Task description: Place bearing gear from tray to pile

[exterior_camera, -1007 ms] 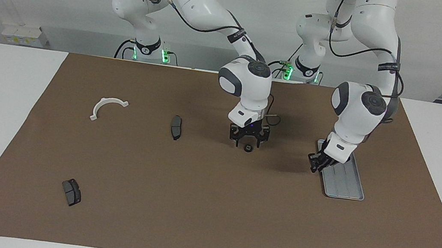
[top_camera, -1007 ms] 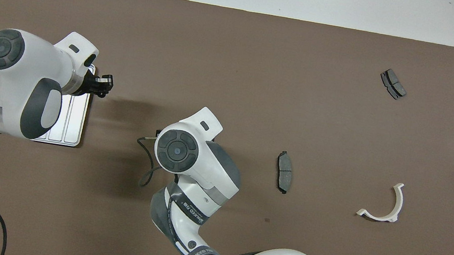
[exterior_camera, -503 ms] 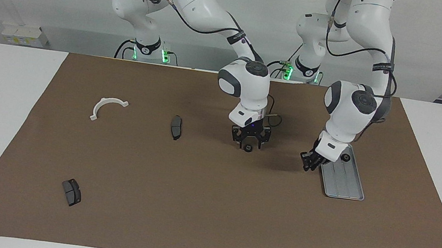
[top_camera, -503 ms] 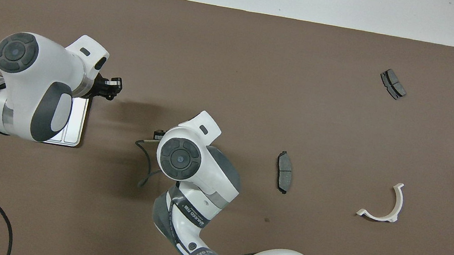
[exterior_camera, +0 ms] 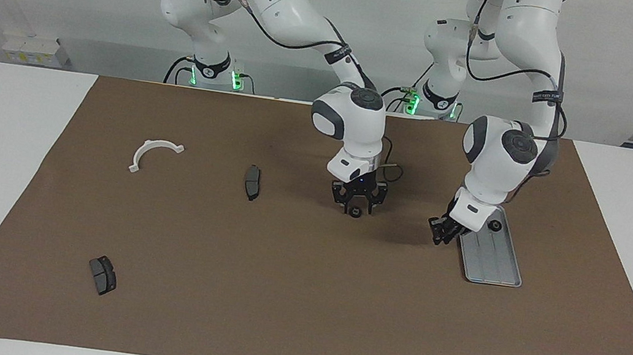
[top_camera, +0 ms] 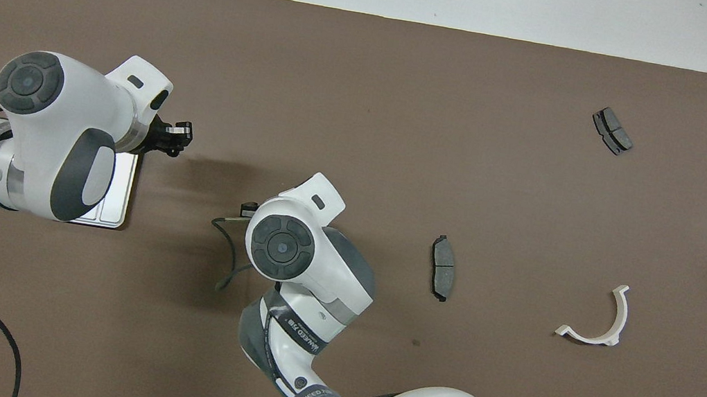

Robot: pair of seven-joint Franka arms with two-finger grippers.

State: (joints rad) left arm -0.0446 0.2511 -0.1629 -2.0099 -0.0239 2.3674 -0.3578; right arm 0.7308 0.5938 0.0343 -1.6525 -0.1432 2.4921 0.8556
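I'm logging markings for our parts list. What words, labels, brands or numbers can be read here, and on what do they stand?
Dark band on the right arm: white lettering, too blurred to read with certainty.
Dark band on the left arm: white lettering, too small to read.
Tray, brake pads, white bracket: no text visible.

From above, my left tool (top_camera: 175, 137) pokes out from under my white wrist, over the brown mat just off the tray's (top_camera: 116, 191) corner; most of that silver tray hides beneath my arm. My right tool is hidden under its own wrist. Toward the right arm's end from it lie a dark brake pad (top_camera: 441, 276), a white half-ring bracket (top_camera: 601, 323) and a second brake pad (top_camera: 612, 130).
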